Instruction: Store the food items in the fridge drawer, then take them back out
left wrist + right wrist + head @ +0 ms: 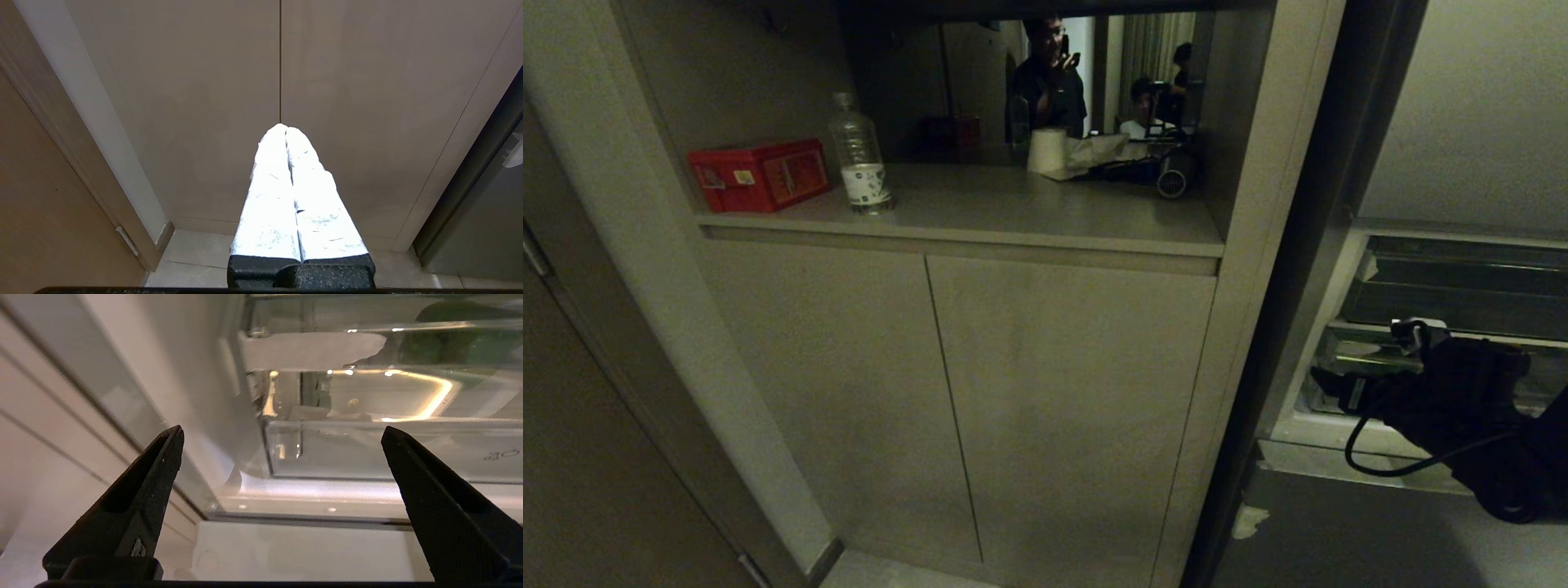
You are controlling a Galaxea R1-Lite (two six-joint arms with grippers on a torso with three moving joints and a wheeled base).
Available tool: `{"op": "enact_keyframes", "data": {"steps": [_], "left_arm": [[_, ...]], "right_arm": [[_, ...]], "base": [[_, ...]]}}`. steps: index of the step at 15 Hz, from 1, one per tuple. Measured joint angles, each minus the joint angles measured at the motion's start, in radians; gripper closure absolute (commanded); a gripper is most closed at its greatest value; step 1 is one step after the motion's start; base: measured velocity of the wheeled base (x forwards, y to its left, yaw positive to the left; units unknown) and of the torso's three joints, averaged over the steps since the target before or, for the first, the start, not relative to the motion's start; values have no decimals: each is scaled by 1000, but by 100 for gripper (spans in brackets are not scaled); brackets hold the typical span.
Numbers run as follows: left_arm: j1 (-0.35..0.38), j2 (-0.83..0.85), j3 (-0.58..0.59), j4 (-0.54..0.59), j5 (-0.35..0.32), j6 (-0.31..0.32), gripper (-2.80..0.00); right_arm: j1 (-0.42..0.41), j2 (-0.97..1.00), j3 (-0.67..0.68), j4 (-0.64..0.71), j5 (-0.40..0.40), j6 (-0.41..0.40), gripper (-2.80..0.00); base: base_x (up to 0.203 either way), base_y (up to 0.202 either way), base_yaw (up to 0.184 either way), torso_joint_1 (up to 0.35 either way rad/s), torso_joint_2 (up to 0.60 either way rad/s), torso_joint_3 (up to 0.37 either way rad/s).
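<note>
1. Fridge drawer point(388, 449): clear plastic, in the open fridge at the far right of our head view, low down. Its front lip runs crosswise to our reach.
2. Right claw point(282, 437): fingers spread wide, nothing between them. It points at the drawer's left front corner, near it but we see no contact.
3. Key relation: the drawer lies straight ahead of the right claw, with its long axis stretching off toward the right finger's side.
4. Left claw point(286, 130): fingers pressed together, empty, facing the closed cabinet doors point(204, 102), well away from the fridge. The right arm is clearly nearer.
5. Something green point(445, 347) sits behind clear plastic above the drawer; we can't tell what.
6. Our judgement: the next move is a grab on the front lip.
</note>
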State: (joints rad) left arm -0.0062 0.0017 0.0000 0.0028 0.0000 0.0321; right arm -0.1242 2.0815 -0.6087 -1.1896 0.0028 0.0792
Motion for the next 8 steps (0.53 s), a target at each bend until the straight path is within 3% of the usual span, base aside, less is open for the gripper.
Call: {"op": "enact_keyframes", "data": {"steps": [8], "left_arm": [[0,0,0,0,0,0,0]], "right_arm": [[-17,66,-76,0,0,9,-280]], "base": [[0,0,0,0,0,0]]}}
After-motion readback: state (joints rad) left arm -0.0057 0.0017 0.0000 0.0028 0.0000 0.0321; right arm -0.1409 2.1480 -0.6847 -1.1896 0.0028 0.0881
